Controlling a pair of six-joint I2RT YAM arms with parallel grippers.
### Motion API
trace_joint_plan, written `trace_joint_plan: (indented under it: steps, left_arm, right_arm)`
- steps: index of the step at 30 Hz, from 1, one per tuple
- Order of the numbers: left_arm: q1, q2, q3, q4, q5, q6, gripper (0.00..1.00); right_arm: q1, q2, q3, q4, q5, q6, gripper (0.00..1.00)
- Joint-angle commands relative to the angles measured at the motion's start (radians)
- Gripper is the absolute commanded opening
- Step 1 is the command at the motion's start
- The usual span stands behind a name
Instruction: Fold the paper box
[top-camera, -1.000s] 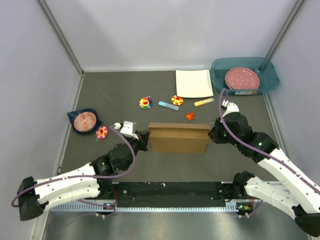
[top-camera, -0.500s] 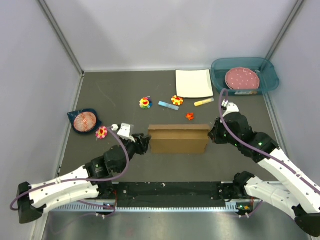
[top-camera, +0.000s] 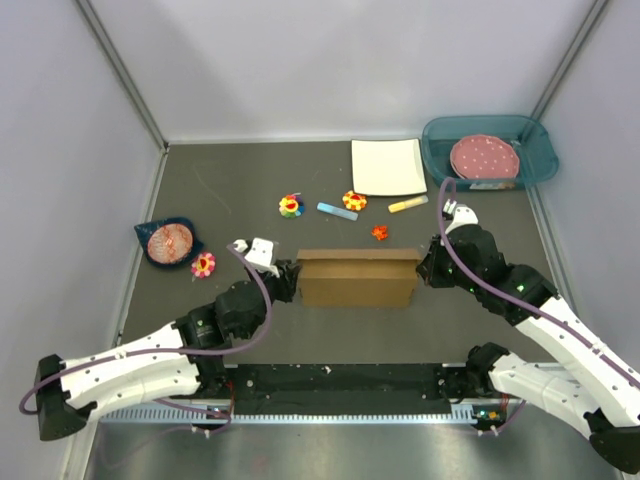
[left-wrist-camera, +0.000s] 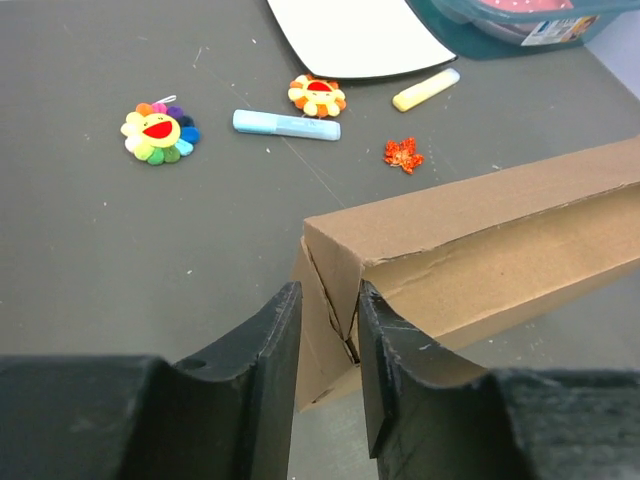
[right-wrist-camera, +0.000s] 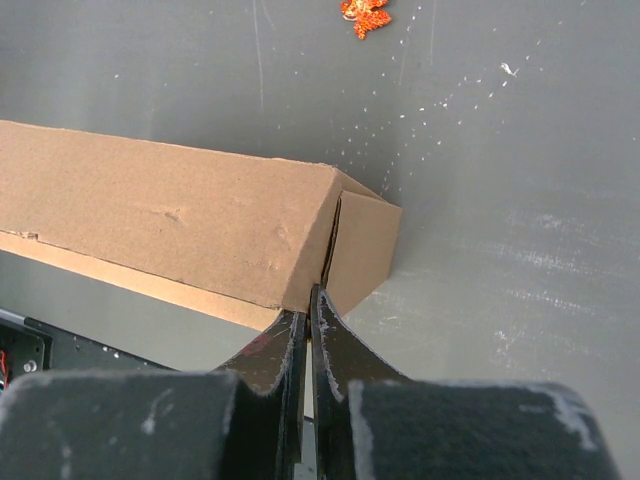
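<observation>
- One paper box, brown cardboard and folded up with the lid still open, sits mid-table between the two arms, long side across the view.
- Left gripper is at the box's left end, its two fingers spread with the end corner of the cardboard standing between them.
- Whether those pads actually squeeze the flap, I can't tell.
- Right gripper is at the box's right end, fingers pressed together with the thin cardboard edge between them and tips right at the corner seam.
- Three flower toys are on the grey table: a rainbow one, an orange one and a pink one.
- The pink one lies off to the left, near the left arm.
- One small red scrap lies just behind the box.
- There are two short sticks, one blue and one yellow.
- One white square plate sits at the back.
- One teal bin at back right holds one pink dotted disc.
- One dark blue dish on the left carries one round pinkish piece.
</observation>
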Motion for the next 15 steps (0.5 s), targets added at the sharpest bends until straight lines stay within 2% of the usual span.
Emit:
trace_joint_plan:
  steps: [1,3,5,8,10,15]
  left_arm:
    - [0.003,0.036,0.039,0.041,-0.030,0.041,0.30]
    - [0.009,0.039,0.036,0.049,-0.032,0.041,0.23]
    - [0.010,0.033,0.036,0.063,-0.029,0.041,0.23]
    - [0.014,0.028,0.048,0.064,-0.023,0.041,0.28]
    - [0.014,0.027,0.053,0.060,-0.017,0.043,0.35]
    - [0.015,0.022,0.068,0.058,-0.015,0.052,0.39]
  right_arm:
    - [0.018,0.014,-0.020,-0.149,-0.041,0.008,0.00]
    - [0.018,0.016,-0.023,-0.149,-0.041,0.006,0.00]
    - [0.017,0.016,-0.024,-0.149,-0.041,0.008,0.00]
    - [0.017,0.016,-0.024,-0.149,-0.041,0.008,0.00]
    - [0.018,0.016,-0.024,-0.149,-0.041,0.006,0.00]
    - [0.017,0.014,-0.025,-0.149,-0.040,0.006,0.00]
